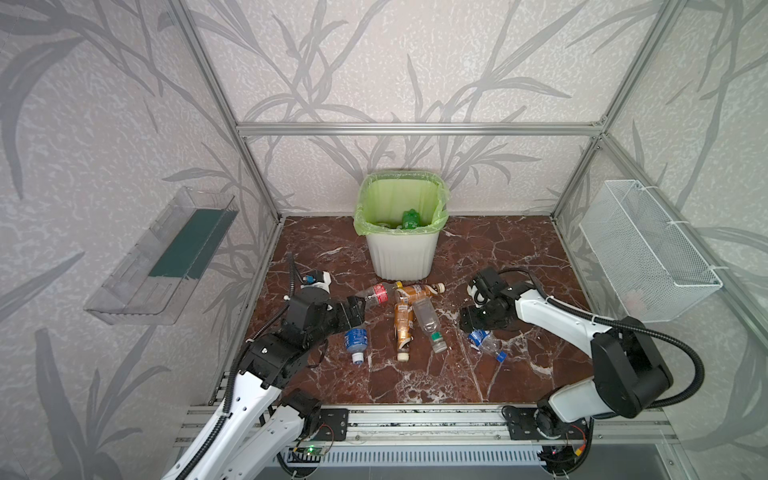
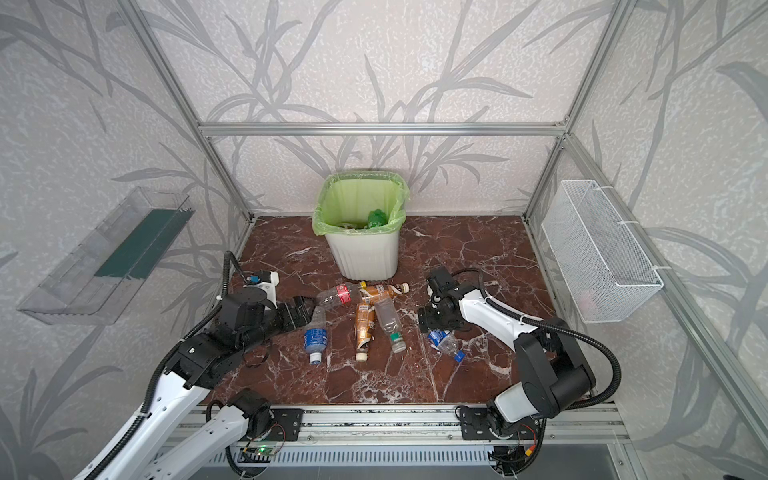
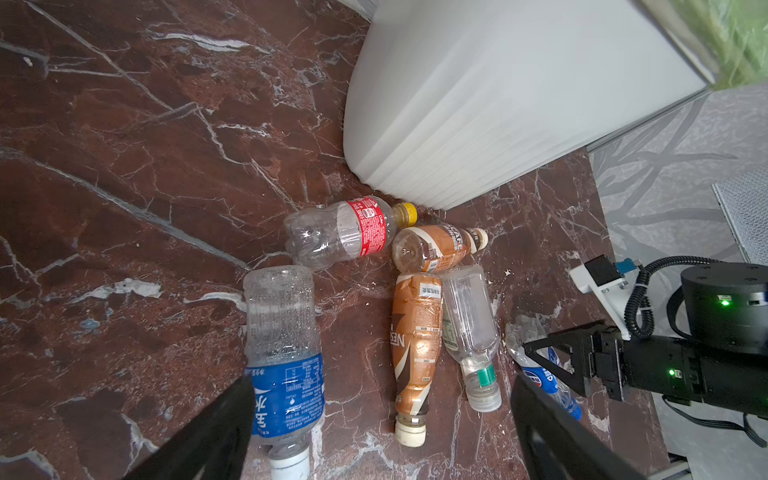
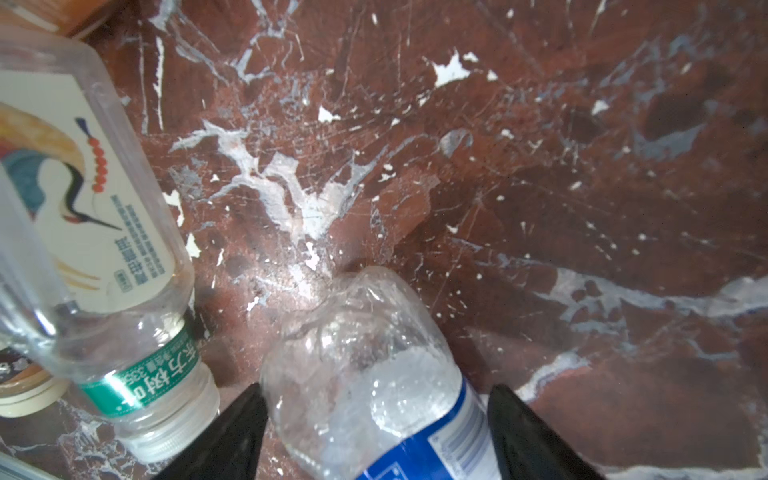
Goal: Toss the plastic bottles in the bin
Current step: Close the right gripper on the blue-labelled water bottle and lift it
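Observation:
The white ribbed bin (image 1: 401,257) with a green bag stands at the back; a green bottle (image 1: 410,219) lies inside. In front of it lie several plastic bottles: a red-labelled one (image 1: 376,294), two amber ones (image 1: 403,328), a clear one with a green band (image 1: 428,322) and a blue-labelled one (image 1: 356,338). My left gripper (image 3: 382,436) is open well above the floor, its one finger (image 3: 216,428) beside the blue-labelled bottle (image 3: 286,357). My right gripper (image 4: 374,432) is open around a crushed clear bottle with a blue label (image 4: 365,374), one finger on each side.
A clear plastic tray (image 1: 162,253) hangs on the left wall and a white wire-mesh basket (image 1: 648,253) on the right wall. Aluminium posts frame the marble floor (image 1: 519,257), and a rail (image 1: 415,419) runs along the front edge.

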Available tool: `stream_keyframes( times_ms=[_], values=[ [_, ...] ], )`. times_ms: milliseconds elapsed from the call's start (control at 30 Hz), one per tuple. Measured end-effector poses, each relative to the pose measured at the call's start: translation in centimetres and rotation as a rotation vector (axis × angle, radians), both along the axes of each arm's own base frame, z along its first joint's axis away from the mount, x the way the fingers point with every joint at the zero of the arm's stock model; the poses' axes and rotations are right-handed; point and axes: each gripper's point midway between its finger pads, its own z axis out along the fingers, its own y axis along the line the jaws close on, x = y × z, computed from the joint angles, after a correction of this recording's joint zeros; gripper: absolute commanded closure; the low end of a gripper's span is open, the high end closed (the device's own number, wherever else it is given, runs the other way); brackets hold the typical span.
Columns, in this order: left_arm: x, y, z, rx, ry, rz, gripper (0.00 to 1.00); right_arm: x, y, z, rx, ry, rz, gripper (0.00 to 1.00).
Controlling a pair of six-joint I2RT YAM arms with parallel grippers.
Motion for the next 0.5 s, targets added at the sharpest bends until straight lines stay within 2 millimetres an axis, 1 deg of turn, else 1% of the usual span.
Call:
stream_keyframes(
  times_ms=[100,233,333,500],
  values=[
    [0.0,0.0,-0.1,-0.003,0.002,0.001,0.05,-0.2,0.1,0.1,0.0,0.002,0.001,0.08],
    [0.0,0.0,-0.1,-0.004,0.002,0.003,0.05,-0.8,0.0,-0.4,-0.011,0.017,0.007,0.1],
    [0.0,0.0,-0.1,-0.005,0.003,0.003,0.05,-1.4,-0.1,-0.9,-0.021,0.035,0.015,0.13],
    [0.0,0.0,-0.1,-0.005,0.003,0.003,0.05,-2.7,0.2,-1.5,-0.038,0.058,0.038,0.22]
  ],
)
